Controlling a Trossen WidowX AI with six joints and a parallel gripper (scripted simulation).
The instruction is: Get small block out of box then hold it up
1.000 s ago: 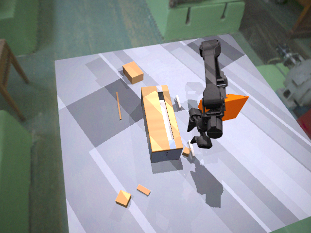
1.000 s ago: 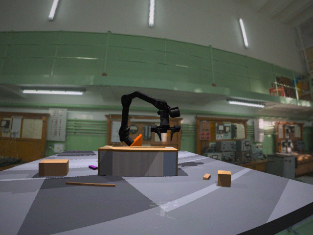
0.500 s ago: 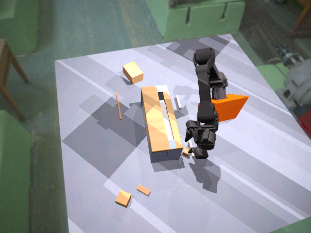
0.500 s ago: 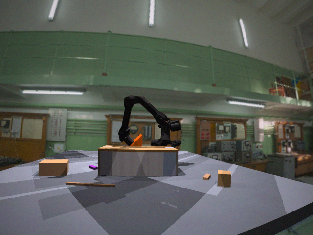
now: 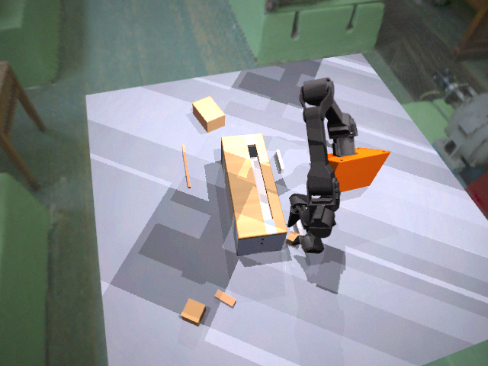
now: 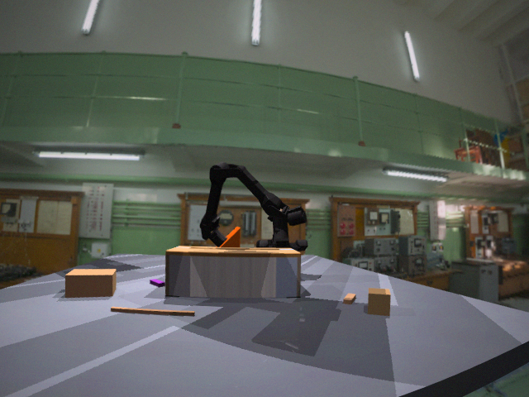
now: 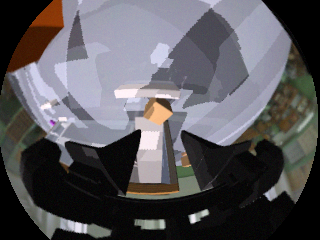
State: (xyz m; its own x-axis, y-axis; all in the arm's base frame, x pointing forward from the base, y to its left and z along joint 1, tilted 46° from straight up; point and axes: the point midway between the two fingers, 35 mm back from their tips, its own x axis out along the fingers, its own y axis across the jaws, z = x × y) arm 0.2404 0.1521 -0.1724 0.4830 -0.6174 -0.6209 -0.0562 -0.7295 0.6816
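Tan wood marks what I take to be the task's block (image 5: 292, 238) (image 7: 158, 112), out on the table just beside the box's (image 5: 246, 189) (image 6: 232, 275) (image 7: 152, 189) corner. My gripper's (image 5: 294, 232) (image 6: 280, 245) (image 7: 161, 131) fingers stand apart, holding nothing. The block lies beyond their tips, nearly centred between them, its faces oblique; I judge a slight turn would square them, keeping clear of the white bar (image 5: 298, 227) (image 7: 147, 92).

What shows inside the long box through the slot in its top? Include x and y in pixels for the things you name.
Through the slot of the long box (image 5: 246, 189), the top view shows a pale strip along its length and a dark opening at one end. The wooden lid covers the rest, so whatever lies beneath it cannot be seen.
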